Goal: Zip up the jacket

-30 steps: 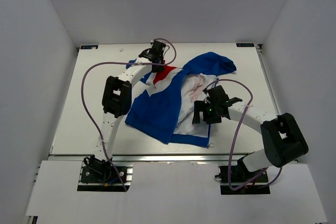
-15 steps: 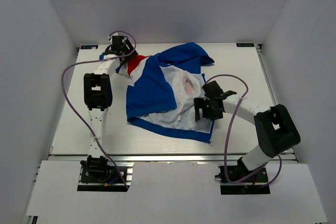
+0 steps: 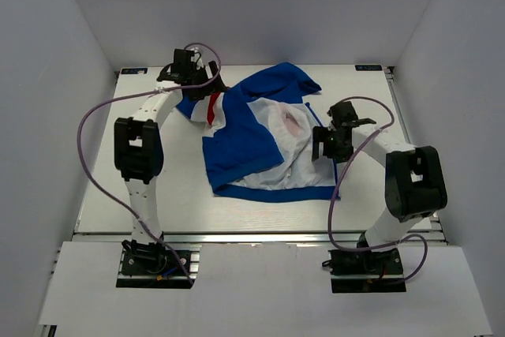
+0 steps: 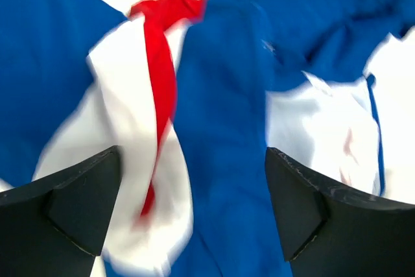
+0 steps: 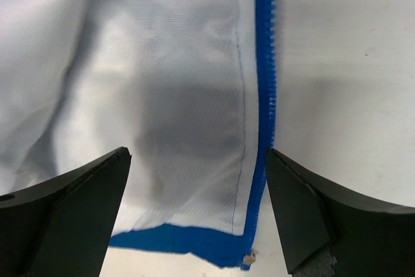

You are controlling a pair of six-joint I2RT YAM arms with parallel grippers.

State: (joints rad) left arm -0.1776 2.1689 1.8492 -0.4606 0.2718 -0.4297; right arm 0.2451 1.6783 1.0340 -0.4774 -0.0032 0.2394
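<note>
Widely parted, left end effector (image 4: 193,173) and right end effector (image 5: 198,167) overhang the jacket (image 3: 241,144).

Workcell is a white box. Back wall (image 3: 252,13), left wall (image 3: 47,116) and right wall (image 3: 465,100) are plain matte white panels; in the top view they angle in toward the desk. Desk (image 3: 189,207) is white and flat, and the right wrist view shows a few small dark specks on it. Two small black brackets (image 3: 132,71) sit at its far corners, against the back wall. Aluminium rail (image 3: 252,237) runs along the near edge, with a white panel (image 3: 260,282) covering the space in front of it. Light is even and diffuse, shadows soft. Side walls read slightly greyer than the desk.
</note>
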